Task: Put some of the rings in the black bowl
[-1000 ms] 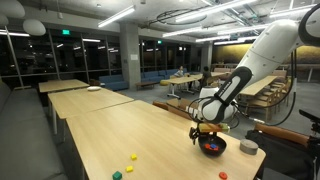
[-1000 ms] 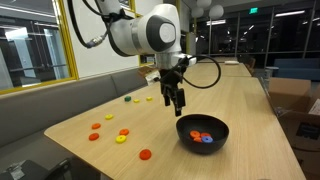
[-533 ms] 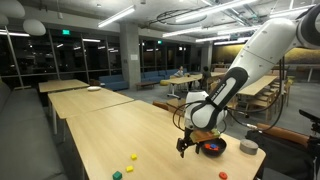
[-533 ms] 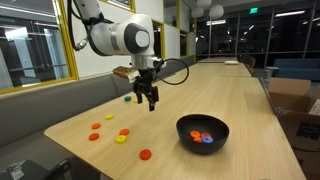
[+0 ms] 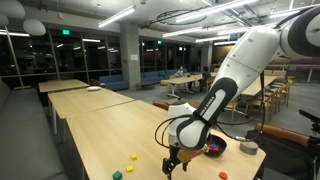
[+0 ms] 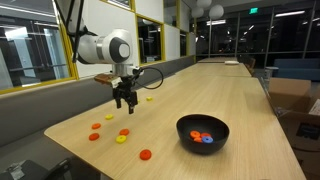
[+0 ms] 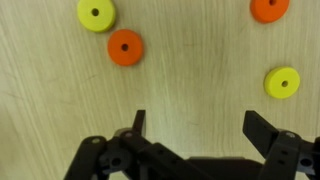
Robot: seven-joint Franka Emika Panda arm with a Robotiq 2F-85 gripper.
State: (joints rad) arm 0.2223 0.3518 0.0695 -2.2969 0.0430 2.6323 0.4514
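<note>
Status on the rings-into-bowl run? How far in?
Done: a few small plastic rings, orange and blue, lie in the glossy black bowl. In hand: nothing. The gripper is open and empty, hovering over the wooden table with an orange ring and a yellow ring just ahead of it. Left: grasp one and carry it to the bowl; several more lie scattered.

Small grey cup (image 5: 248,147) on long pale wooden table (image 5: 100,130); white plate (image 5: 93,89) on farther table (image 5: 62,86).
</note>
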